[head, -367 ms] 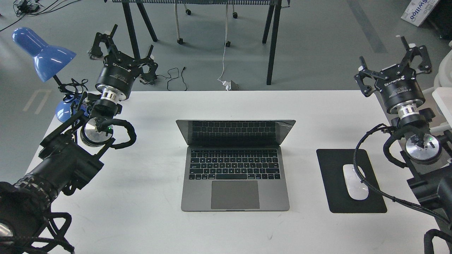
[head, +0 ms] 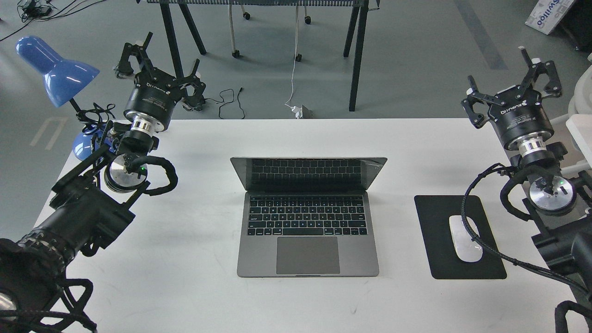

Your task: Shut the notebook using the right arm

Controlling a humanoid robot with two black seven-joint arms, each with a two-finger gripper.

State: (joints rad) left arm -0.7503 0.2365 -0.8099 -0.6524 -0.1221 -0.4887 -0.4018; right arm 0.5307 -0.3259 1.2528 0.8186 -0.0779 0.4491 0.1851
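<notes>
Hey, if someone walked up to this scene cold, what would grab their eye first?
Probably the open notebook in the middle of the white table, its screen dark. Next, the two black arms framing it, the left hand and right hand both raised with fingers spread near the table's far corners. The bright blue lamp at far left also stands out.

Single head view, high, facing forward and steeply down at moderate range onto the white table [head: 194, 296]. The notebook [head: 307, 231] sits centre frame; table edges left and right of it are partly in view, grey floor shows beyond it. No second view.
</notes>
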